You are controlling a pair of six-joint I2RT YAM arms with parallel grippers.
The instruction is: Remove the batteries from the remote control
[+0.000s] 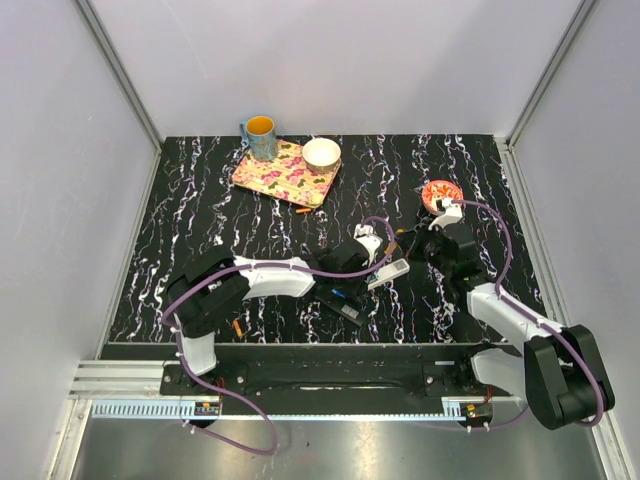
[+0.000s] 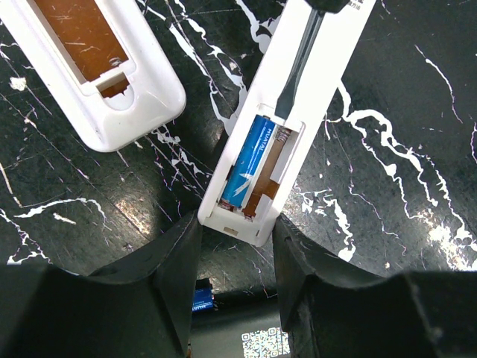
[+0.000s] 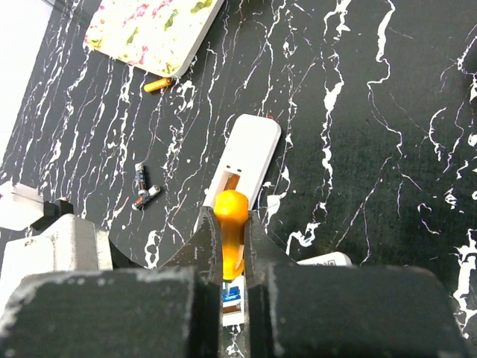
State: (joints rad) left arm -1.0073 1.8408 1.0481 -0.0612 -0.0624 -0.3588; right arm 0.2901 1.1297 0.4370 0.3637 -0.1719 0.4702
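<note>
Two white remotes lie back-up near the middle of the table, both with the battery cover off. The loaded remote (image 2: 298, 89) has one blue battery (image 2: 246, 168) seated in its compartment; the slot just beside that cell shows only a spring. The empty remote (image 2: 97, 67), just to the left in the left wrist view, shows bare brown board in its bay.

There are four loose cells that can be counted with confidence. One blue cell (image 2: 202, 297) lies near the left fingers. One orange cell (image 3: 158, 84) lies just beside a corner of the floral tray (image 3: 149, 30). Two small dark cells (image 3: 144, 188) lie close together on the marbled table (image 3: 387, 112). A further orange speck (image 1: 237, 326) near the left arm's base may be another cell, but it is too small to tell.

The left gripper (image 2: 235, 237) has its fingers (image 2: 171, 268) spread to the width of the loaded remote, one against each side of its end.

The right gripper (image 3: 229, 235) is pinching the orange handle of a screwdriver (image 3: 231, 209). The tool's dark shaft reaches down to the edge of the battery bay, touching the spring end by the blue battery.
</note>
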